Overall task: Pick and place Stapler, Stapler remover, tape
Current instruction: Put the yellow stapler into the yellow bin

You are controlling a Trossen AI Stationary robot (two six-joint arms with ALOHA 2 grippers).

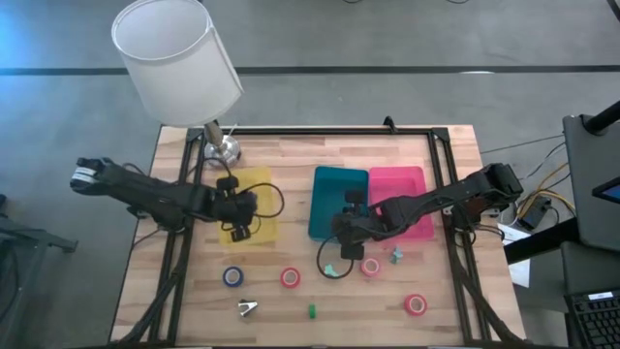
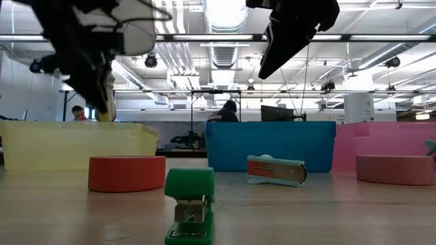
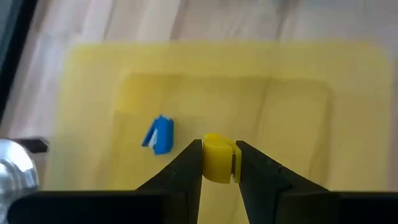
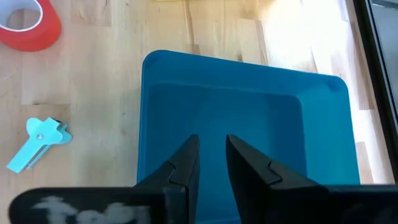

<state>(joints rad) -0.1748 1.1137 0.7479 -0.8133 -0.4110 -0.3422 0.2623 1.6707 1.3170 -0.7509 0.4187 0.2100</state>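
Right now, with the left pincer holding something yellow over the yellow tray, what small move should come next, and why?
Probably open the left pincer: it grips a small yellow stapler directly above the yellow tray, where a blue one already lies.

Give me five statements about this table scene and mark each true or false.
1. The left hand grips a small yellow stapler above the yellow tray. True.
2. A blue stapler lies inside the yellow tray. True.
3. The right hand carries a roll of tape. False: nothing shows between its fingers, which stand slightly apart above the teal tray.
4. The teal stapler remover lies inside the teal tray. False: it lies on the wooden table beside that tray.
5. A green stapler stands on the table outside all the trays. True.
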